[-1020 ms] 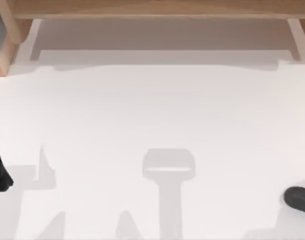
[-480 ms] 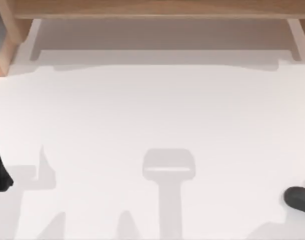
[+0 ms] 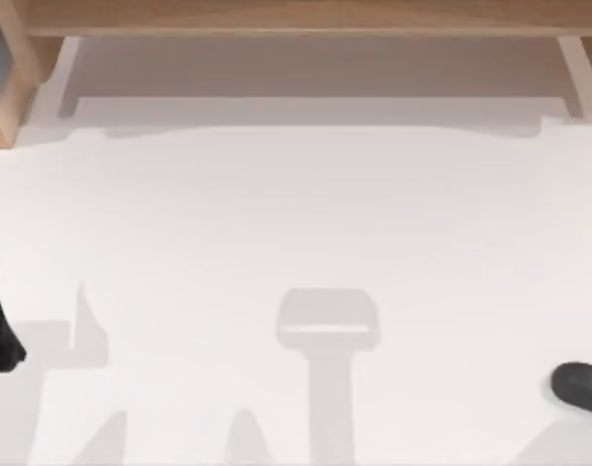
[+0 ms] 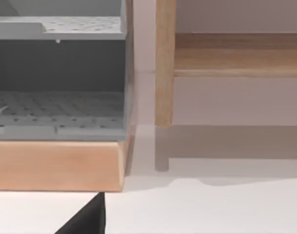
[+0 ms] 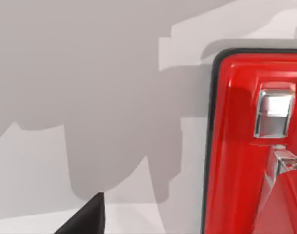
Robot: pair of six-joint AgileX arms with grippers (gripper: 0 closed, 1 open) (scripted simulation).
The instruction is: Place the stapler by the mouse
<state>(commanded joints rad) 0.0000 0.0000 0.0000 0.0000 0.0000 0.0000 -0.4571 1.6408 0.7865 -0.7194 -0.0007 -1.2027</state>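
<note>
White table [image 3: 296, 214], wooden shelf along far edge. Mouse [image 3: 579, 385] at near right corner. Stapler [image 5: 255, 146] close under right wrist camera; finger state cannot tell. Risk: misaligned grasp on glossy stapler.

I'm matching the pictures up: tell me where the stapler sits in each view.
Top view: mouse at the right edge, near side.
Left wrist view: wooden shelf above the table's far edge.
Right wrist view: stapler close below the camera, on the table.
Shared landmark: the white table.
</note>
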